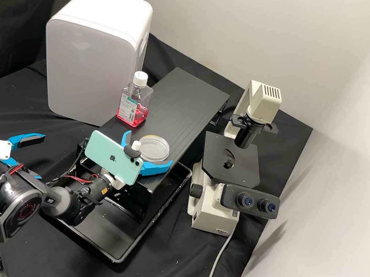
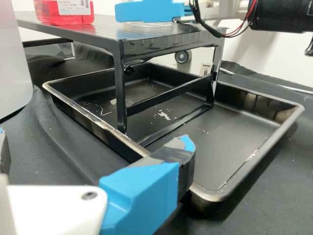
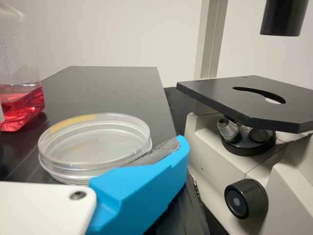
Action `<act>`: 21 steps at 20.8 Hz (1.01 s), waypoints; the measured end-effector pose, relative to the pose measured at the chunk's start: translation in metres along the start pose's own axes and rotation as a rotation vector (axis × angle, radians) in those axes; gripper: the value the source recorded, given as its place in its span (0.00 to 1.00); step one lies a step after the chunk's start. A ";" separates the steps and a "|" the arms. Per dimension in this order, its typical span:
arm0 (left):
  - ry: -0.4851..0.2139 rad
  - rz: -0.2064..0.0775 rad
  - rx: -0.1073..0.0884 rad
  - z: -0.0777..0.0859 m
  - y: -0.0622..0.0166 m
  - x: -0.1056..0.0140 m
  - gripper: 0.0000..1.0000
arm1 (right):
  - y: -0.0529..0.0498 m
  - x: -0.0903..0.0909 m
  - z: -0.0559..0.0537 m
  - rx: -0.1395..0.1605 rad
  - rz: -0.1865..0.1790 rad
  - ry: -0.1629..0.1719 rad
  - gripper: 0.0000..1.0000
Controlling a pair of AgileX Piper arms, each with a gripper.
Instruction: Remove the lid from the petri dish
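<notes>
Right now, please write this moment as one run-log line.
left gripper: open, empty, beside tray | right gripper: open around petri dish | lid: on dish | dish: on black platform near red flask

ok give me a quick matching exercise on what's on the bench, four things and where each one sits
Things:
1. petri dish
2. flask
3. tray
4. microscope

Places:
a. under the black stand
b. beside the stand, on the side away from the arms
c. on the stand, between two blue fingers
d. on the stand next to the white box, holding red liquid

Pairs: 1-c, 2-d, 3-a, 4-b
</notes>
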 end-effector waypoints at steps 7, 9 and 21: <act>0.006 0.002 -0.003 -0.001 0.0002 0.000 1.00 | 0.003 0.009 -0.002 0.001 0.013 0.009 1.00; 0.006 0.002 -0.003 -0.001 0.0002 0.000 1.00 | 0.006 0.011 -0.003 0.001 0.020 0.009 1.00; 0.011 -0.014 -0.004 -0.002 -0.0037 0.002 1.00 | 0.008 0.013 -0.003 0.008 0.033 0.006 0.00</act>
